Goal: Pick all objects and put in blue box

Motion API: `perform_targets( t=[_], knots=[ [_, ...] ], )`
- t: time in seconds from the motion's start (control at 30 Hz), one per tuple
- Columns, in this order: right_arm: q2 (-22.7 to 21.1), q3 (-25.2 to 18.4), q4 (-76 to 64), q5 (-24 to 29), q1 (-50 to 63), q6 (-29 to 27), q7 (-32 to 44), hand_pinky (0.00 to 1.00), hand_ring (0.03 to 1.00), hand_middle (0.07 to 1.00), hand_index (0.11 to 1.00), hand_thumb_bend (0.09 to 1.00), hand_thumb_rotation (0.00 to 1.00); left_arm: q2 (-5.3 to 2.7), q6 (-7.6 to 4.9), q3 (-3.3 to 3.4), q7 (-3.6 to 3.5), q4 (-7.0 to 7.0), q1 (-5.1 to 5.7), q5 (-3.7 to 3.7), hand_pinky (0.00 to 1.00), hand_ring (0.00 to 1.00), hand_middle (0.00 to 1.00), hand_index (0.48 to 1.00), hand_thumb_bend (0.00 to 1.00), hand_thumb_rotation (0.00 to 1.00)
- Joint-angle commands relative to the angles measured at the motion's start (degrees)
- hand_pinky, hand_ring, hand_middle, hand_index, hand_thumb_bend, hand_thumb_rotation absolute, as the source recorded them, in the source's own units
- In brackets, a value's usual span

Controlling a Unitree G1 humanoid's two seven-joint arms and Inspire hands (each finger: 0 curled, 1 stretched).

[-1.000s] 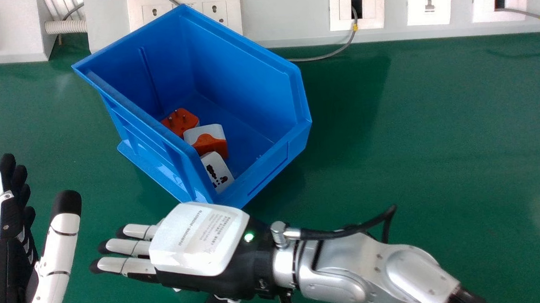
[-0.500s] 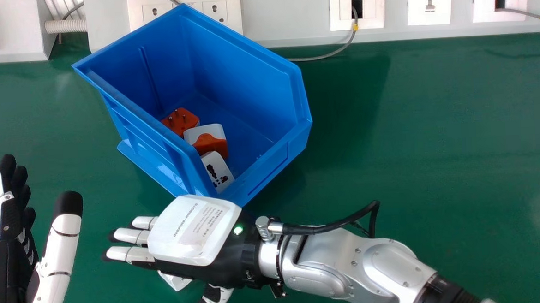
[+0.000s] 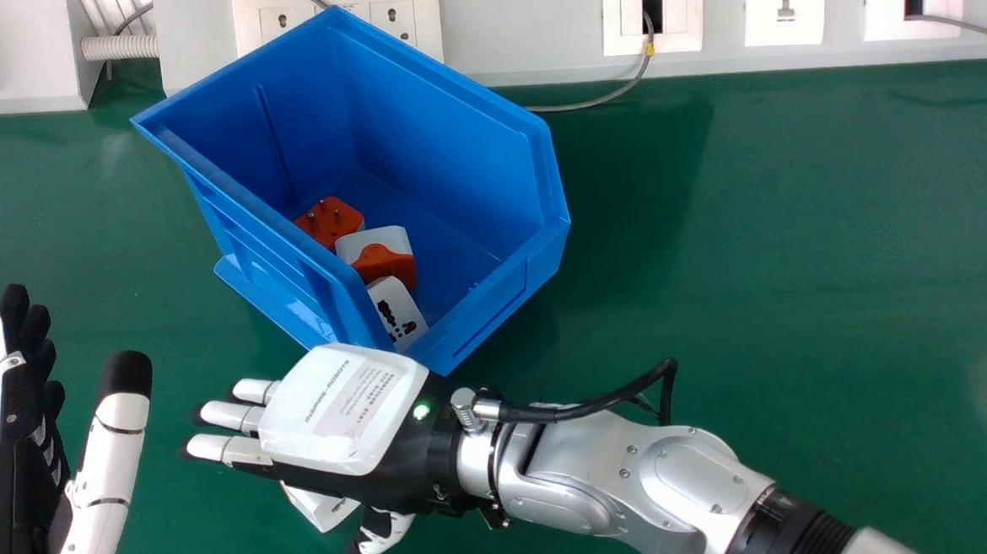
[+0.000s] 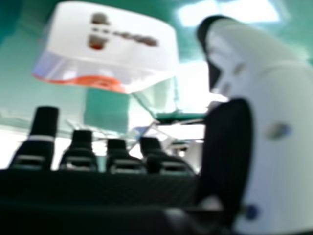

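Surface was green, and upon it stood the blue box, tilted to no side. From the lower right of the head view the silver right arm came in slantwise. The right hand was before the near corner of the box, its back turned upward, its fingers pointing to the left and nearly straight, with the thumb spread apart from them; it gripped nothing. At the left edge was the left hand, fingers extended away from the robot, thumb well separate, and it also was holding nothing. On the white back of the right hand there was print, namely one bolder line and a label with finer lines. Inside the box lay three adapters. One loose adapter, white with orange and with socket holes, was outside the box, partly under the right hand, between fingers and thumb.
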Motion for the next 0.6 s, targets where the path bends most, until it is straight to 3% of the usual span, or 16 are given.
perform_targets(
  t=[0.0, 0.23, 0.57],
  knots=[
    [0.89, 0.11, 0.09, 0.42, -1.75, 0.18, -1.18, 0.87, 0.988, 1.0, 0.968, 0.377, 0.0, -0.1, -0.74, 0.28, 0.41, -1.01, 0.05, -0.28, 1.0, 1.0, 1.0, 0.998, 0.65, 0.82],
    [1.38, 0.75, 2.33, 0.43, -2.46, 0.02, -1.15, 0.95, 0.999, 1.0, 0.985, 0.384, 0.0, -0.32, -0.63, 0.05, 0.54, -1.2, 0.32, 0.06, 1.0, 1.0, 1.0, 0.997, 0.65, 0.82],
    [2.85, 1.83, 6.83, 0.4, -4.53, 0.98, -1.57, 0.98, 1.0, 1.0, 0.995, 0.405, 0.0, -0.56, -0.4, -0.14, 0.6, -1.65, 1.05, 0.4, 1.0, 1.0, 1.0, 0.997, 0.64, 0.82]
  ],
)
